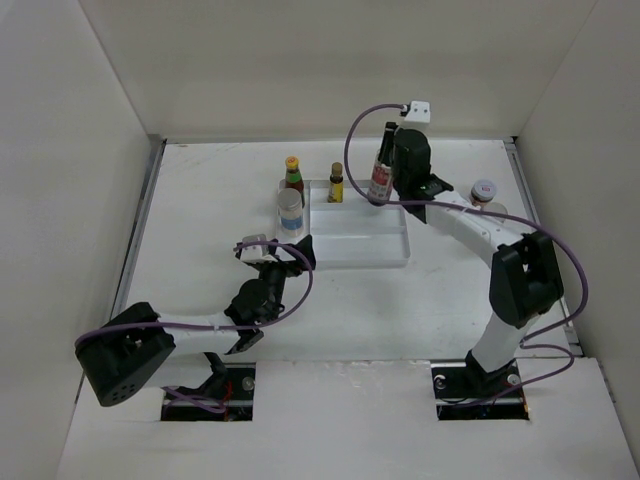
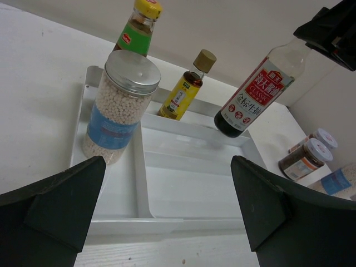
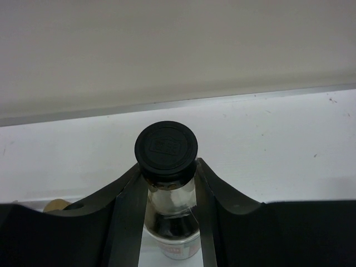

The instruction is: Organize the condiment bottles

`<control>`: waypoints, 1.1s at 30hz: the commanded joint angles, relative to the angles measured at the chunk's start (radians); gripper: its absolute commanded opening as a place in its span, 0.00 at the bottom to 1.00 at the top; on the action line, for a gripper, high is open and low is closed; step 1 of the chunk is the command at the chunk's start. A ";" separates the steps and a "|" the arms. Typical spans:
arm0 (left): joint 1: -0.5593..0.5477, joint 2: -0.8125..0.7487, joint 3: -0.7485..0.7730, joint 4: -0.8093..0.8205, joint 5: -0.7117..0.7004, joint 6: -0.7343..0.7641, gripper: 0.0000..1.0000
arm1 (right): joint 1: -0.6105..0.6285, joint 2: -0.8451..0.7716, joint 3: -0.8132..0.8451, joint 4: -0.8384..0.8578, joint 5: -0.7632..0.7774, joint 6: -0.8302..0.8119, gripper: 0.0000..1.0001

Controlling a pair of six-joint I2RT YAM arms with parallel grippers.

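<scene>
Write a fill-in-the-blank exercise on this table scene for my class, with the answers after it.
1. The right pincer is shut on the neck of the tall bottle, whose cap is ___.
2. The left pincer is ___, holding nothing.
3. The two short jars stand ___ the tray.
4. The green-labelled bottle has a ___ cap.
Missing words: black; open; outside; yellow.

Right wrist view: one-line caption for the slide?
Right pincer shut on the neck of the black-capped bottle, white table beyond.
</scene>
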 commanded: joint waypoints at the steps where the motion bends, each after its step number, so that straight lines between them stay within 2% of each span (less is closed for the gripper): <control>1: 0.001 0.004 0.005 0.059 0.018 -0.021 1.00 | -0.010 0.002 0.092 0.173 -0.006 0.015 0.29; 16: 0.004 0.024 0.012 0.059 0.039 -0.040 1.00 | -0.050 0.048 0.121 0.184 0.000 0.007 0.29; 24: 0.006 0.025 0.012 0.059 0.042 -0.046 1.00 | -0.042 0.072 0.028 0.220 0.011 0.014 0.32; 26: 0.006 0.027 0.012 0.059 0.044 -0.048 1.00 | -0.032 0.058 -0.004 0.237 0.020 0.014 0.41; 30: 0.006 0.027 0.012 0.052 0.048 -0.052 1.00 | -0.012 0.011 -0.034 0.239 0.040 0.001 0.76; 33: 0.006 0.029 0.016 0.043 0.048 -0.052 1.00 | -0.001 -0.064 -0.070 0.231 0.070 -0.009 0.95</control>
